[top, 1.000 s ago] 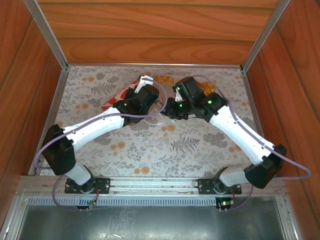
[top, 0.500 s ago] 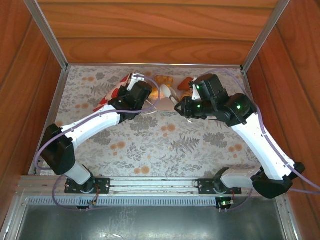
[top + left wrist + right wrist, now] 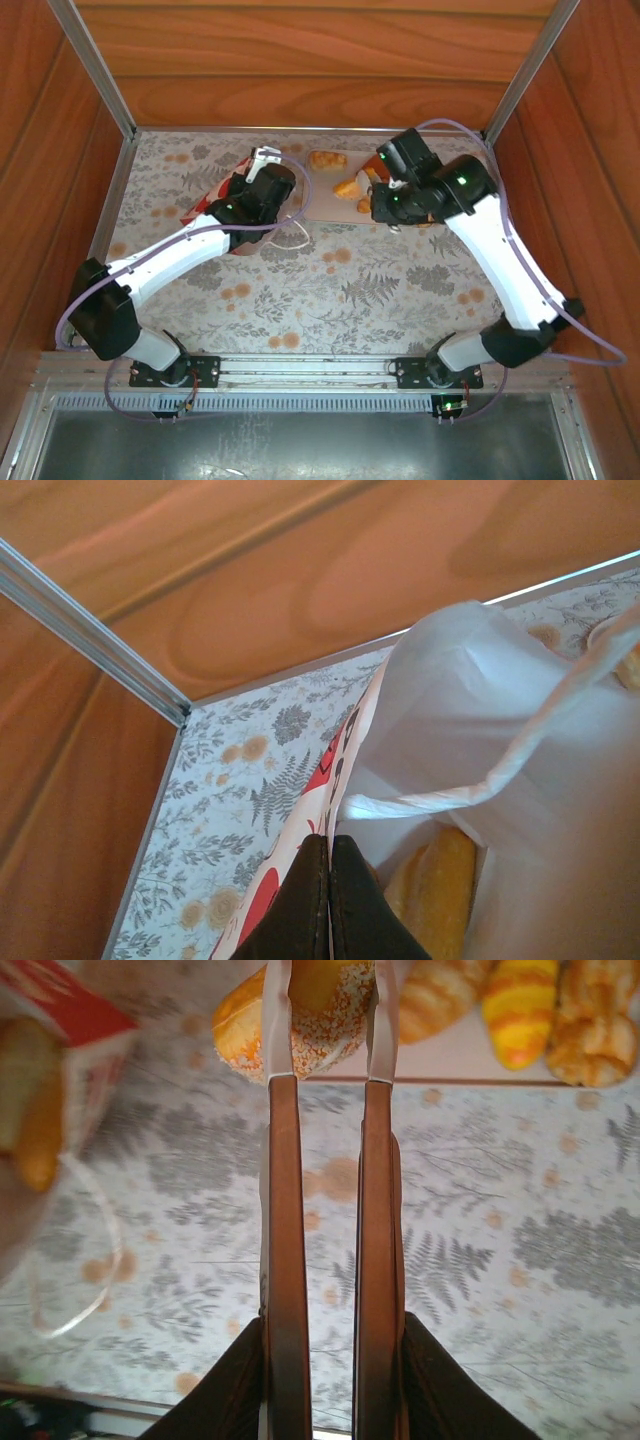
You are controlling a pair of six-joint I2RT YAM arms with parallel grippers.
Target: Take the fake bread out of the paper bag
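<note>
The left arm and the right arm are each built of smooth white shells set between bulky black joint housings, and each rises from a flat black base plate. A thin lilac cable runs in loose loops along the outside of each arm, and small green lights glow on the black housings near the wrists. The left gripper has two dark, almost black fingers with a dull sheen, tapering to narrow tips.

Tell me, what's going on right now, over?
Left gripper shut on paper bag rim. Right gripper clamps tongs, tongs grip sprinkled roll at tray edge. Another roll inside bag.
</note>
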